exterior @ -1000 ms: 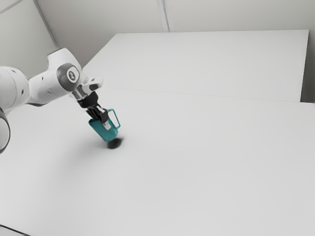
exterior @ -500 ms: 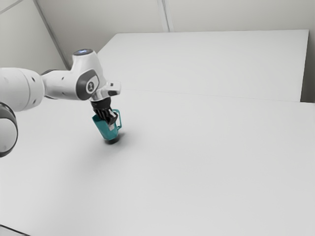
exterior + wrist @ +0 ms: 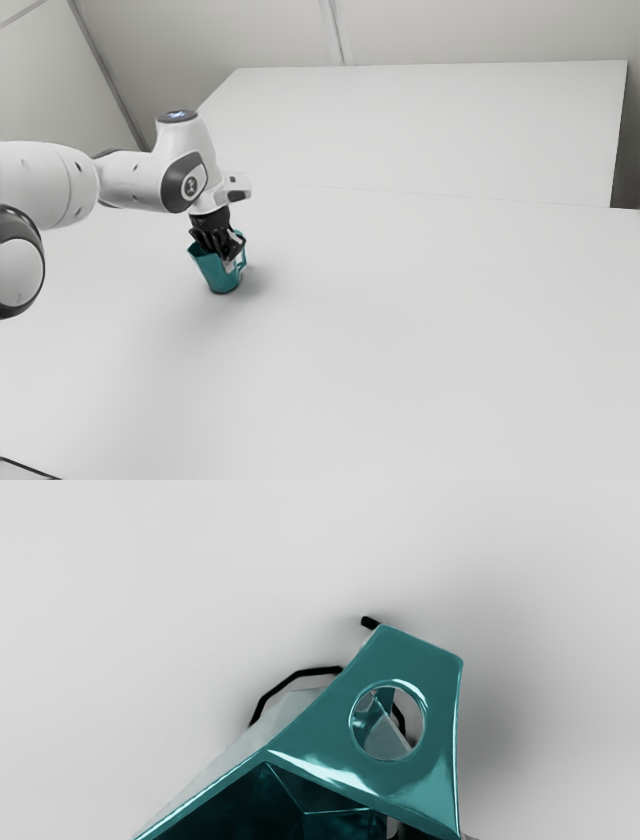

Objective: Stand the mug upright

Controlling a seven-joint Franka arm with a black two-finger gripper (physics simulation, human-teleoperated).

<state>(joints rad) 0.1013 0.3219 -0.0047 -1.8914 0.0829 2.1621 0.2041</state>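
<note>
At the mug's handle side, the gripper (image 3: 233,262) points down in the exterior view, its fingers shut on the mug's wall. The teal mug (image 3: 212,272) is close to upright with its base down at the table, its mouth leaning slightly toward the exterior view's left. In the wrist view the mug (image 3: 320,740) shows its dark inside and broad handle with a round hole (image 3: 387,722). A dark bit of the gripper (image 3: 395,828) appears at the bottom edge, mostly hidden by the mug.
The white table (image 3: 400,330) extends far toward the exterior view's right. Behind it is another white surface (image 3: 430,130), with pale walls (image 3: 230,30) beyond. A dark thin edge (image 3: 28,468) lies at the lower left corner.
My hand has swung toward the exterior view's right and turned more downward, then lowered slightly. The mug has moved with it, from strongly tilted above the table to nearly upright.
</note>
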